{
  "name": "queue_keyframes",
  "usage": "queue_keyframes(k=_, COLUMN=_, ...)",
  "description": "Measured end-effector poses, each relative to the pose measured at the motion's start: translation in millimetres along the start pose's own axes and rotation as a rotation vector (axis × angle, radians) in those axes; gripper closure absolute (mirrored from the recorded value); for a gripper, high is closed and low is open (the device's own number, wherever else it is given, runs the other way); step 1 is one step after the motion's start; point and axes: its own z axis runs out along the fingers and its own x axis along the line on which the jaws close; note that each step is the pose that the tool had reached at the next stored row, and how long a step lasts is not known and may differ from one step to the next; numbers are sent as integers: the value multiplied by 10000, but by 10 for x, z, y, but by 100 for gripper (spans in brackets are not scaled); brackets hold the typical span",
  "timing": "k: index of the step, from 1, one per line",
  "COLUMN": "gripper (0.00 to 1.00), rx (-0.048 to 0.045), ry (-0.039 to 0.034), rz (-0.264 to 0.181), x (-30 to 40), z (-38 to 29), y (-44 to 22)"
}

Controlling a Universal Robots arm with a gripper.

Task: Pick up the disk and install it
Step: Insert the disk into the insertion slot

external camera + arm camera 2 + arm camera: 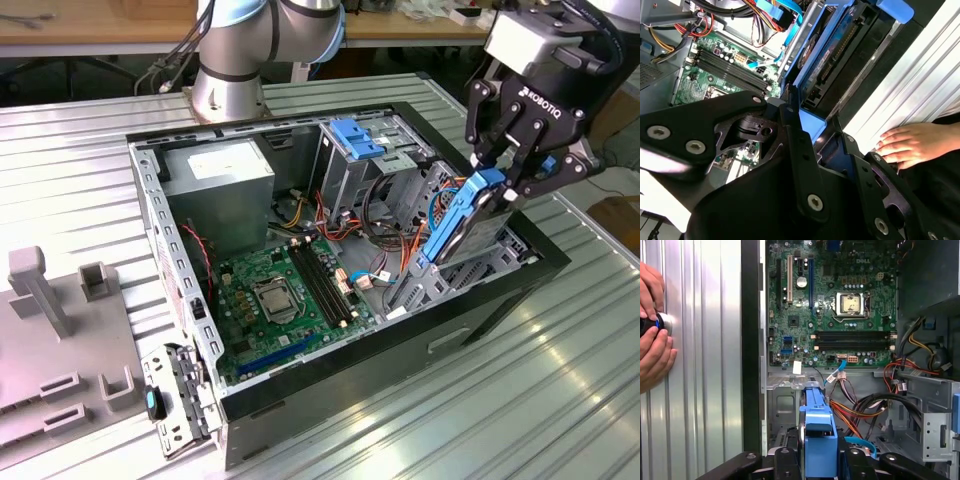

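Pincer (508,182) clamps the disk (452,224), a dark-grey drive in bright blue carrier, tilted above the computer case (330,385).

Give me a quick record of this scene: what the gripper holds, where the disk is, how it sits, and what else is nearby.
gripper: shut on the upper end of the disk
disk pose: tilted, lower end down inside the computer case, at the exterior view's right
install state: not yet lying flat in a bay
computer case: open, motherboard exposed
nearby: a person's hand resting on the ribbed table beside the case
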Motion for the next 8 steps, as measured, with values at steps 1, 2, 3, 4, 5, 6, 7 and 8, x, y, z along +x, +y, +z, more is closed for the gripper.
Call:
queue_keyframes(k=1, gripper=63, rx=0, ry=0, rz=0, x=0, z=6, y=0)
queue_keyframes(k=2, gripper=63, rx=0, ry=0, rz=0, x=1, z=11, y=0)
queue_keyframes(k=3, gripper=63, rx=0, ry=0, rz=0, x=2, z=20, y=0)
queue_keyframes(k=4, gripper=63, rx=0, ry=0, rz=0, x=2, z=28, y=0)
queue_keyframes(k=5, gripper=63, rx=0, ry=1, rz=0, x=3, z=35, y=1)
queue_keyframes(k=6, gripper=63, rx=0, ry=0, rz=0, x=3, z=40, y=1)
queue_keyframes(k=7, gripper=63, rx=0, ry=0, rz=0, x=4, z=46, y=1)
queue_keyframes(k=8, gripper=63, rx=0, ry=0, rz=0, x=4, z=51, y=1)
